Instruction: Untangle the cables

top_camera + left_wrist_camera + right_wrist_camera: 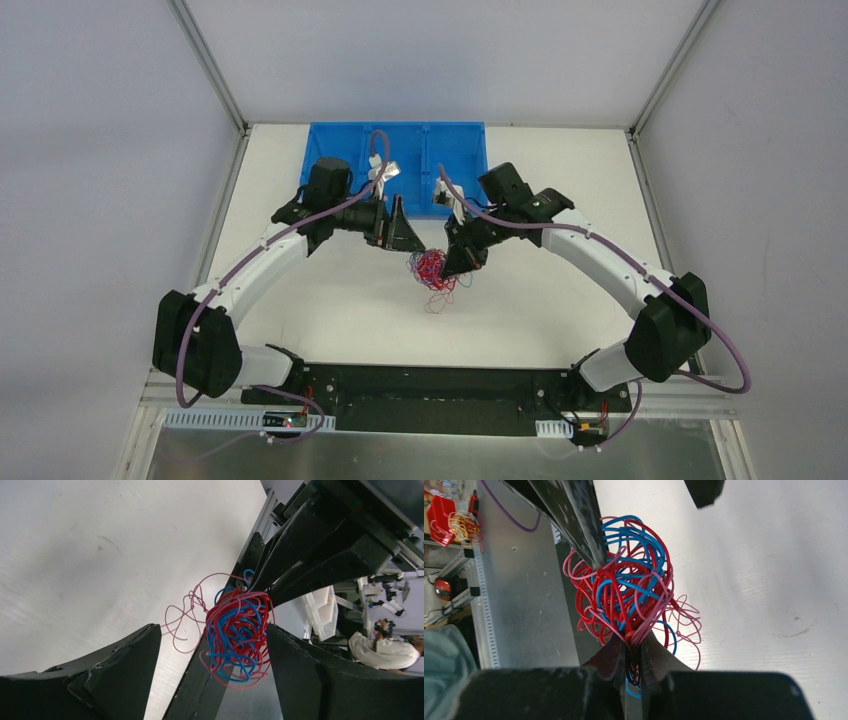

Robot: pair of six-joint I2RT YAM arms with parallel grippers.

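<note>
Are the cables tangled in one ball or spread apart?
Tangled: the cables form one dense red-and-blue ball, pinched by the shut right end effector.

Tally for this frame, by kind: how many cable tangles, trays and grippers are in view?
cable tangle: 1 (red, blue and pink strands, too knotted to count)
blue tray: 1
left gripper, right gripper: 2
Total: 4
</note>
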